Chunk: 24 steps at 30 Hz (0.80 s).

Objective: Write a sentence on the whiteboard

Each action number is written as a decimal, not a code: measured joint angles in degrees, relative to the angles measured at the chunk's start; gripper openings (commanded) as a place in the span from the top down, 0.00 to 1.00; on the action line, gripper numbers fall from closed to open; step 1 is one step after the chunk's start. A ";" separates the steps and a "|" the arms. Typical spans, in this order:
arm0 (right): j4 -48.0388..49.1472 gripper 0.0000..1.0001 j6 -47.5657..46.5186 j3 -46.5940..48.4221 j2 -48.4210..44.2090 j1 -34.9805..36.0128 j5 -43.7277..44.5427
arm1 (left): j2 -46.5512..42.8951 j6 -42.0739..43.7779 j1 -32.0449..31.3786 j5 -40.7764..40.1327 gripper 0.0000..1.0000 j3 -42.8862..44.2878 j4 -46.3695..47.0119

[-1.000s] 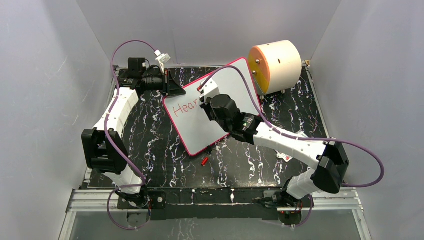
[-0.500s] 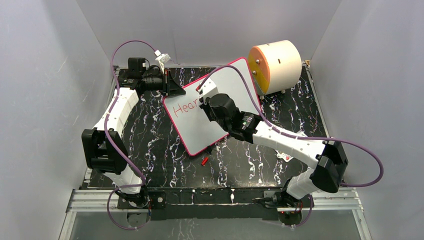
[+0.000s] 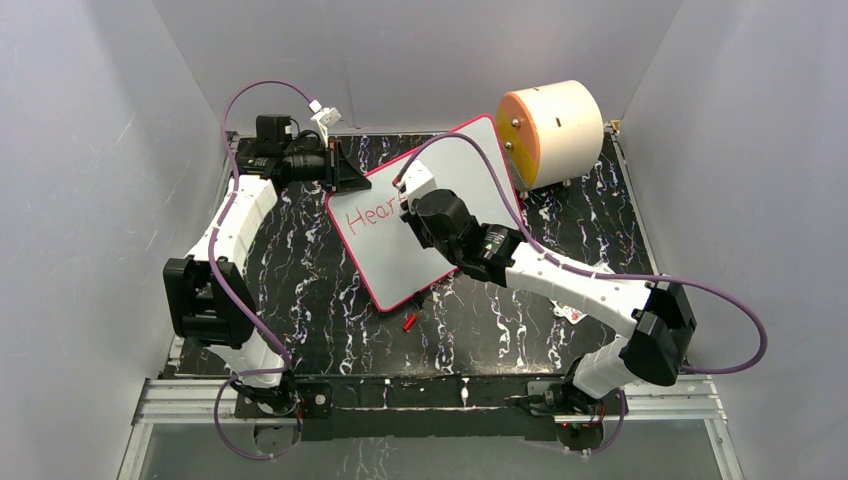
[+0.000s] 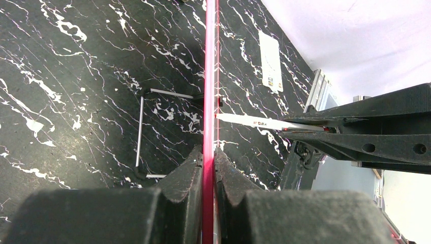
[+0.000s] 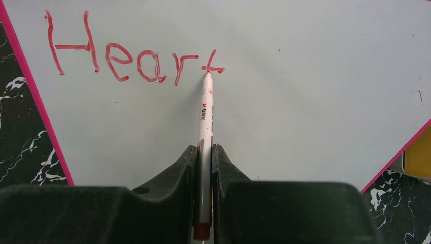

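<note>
The whiteboard (image 3: 470,165), white with a pink-red rim, stands tilted on the black marble table. My left gripper (image 3: 352,172) is shut on its upper left edge; the left wrist view shows the rim (image 4: 209,76) edge-on between the jaws. My right gripper (image 3: 408,208) is shut on a white marker (image 5: 205,122) with its tip touching the board (image 5: 305,76). The sentence (image 5: 132,53) reads "Heart" in red; the tip sits at the foot of the "t". In the top view only "Hear" (image 3: 368,215) shows beside the right wrist.
A cream cylinder with an orange face (image 3: 552,130) stands at the back right, close to the board's corner. A red marker cap (image 3: 409,321) lies on the table in front of the board. A wire stand (image 4: 142,132) sits behind the board. A small white object (image 3: 570,312) lies under the right arm.
My right gripper has moved slightly down over the board with the marker. The left arm and the board have not moved.
</note>
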 measured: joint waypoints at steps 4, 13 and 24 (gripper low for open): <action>-0.48 1.00 0.44 0.00 0.00 0.00 0.02 | 0.00 0.00 0.00 0.00 1.00 0.00 0.00; -2.25 1.00 0.59 0.00 0.00 0.00 0.04 | 0.00 0.00 0.00 0.00 1.00 0.00 0.00; -2.69 1.00 0.57 0.00 0.00 0.00 0.37 | 0.00 0.00 0.00 0.00 1.00 0.00 0.02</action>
